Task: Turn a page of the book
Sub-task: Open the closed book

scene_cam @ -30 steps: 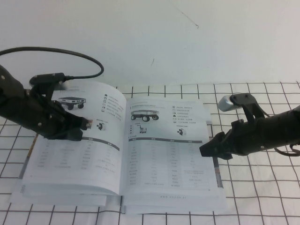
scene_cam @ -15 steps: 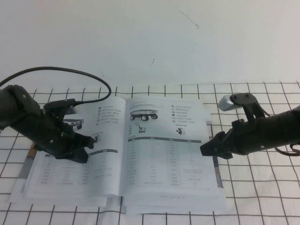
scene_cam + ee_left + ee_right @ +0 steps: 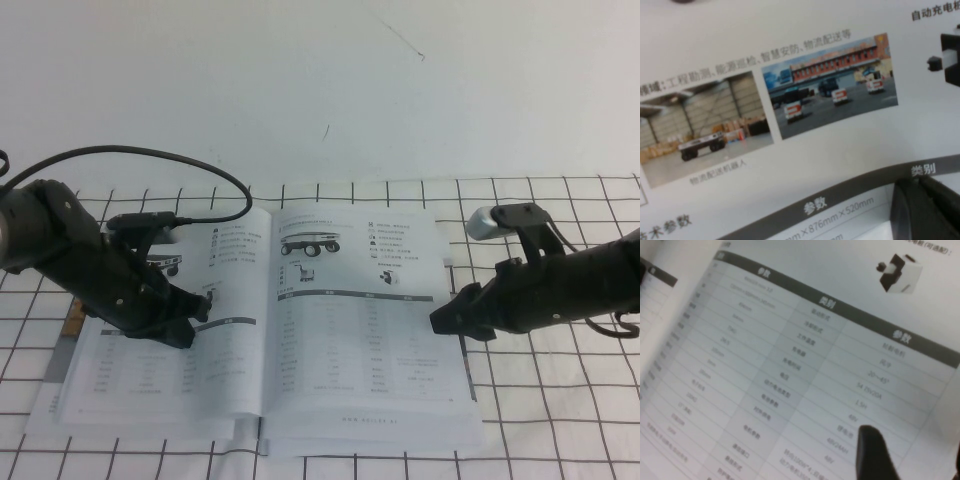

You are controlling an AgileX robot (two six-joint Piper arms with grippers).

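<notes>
**Catching the outer edge of the right-hand page**

The gridded worktop point(image 3: 560, 420) held the book point(image 3: 370, 437), which lay open and flat close to the near edge, somewhat toward the near left corner, its spine running from the near edge toward the far one.

The left gripper point(image 3: 186, 326) sat low over the left-hand page point(image 3: 230, 375), the one with two colour photos above its dark bar. It appeared to rest on the paper, though we could not confirm contact. Its jaws were closed.

The right gripper point(image 3: 447, 322) pointed toward the worktop's left edge, its tip at the outer margin of the page point(image 3: 360, 340). This was the book's right-hand sheet, with the wheeled cart at its top and a dark bar and table below. It lay flat and unlifted. The jaws here were open, and we saw nothing held.

We judged the step in hand to be taking hold of that one sheet. To do it well, we thought the right gripper should:

- come in low at the margin
- lift only the top sheet, since the sheets below are stacked tightly under it
- raise it gently in an arc toward the spine, because glossy paper slips and creases easily

Meanwhile the left gripper should keep the opposite side pinned so the book does not slide.
</notes>
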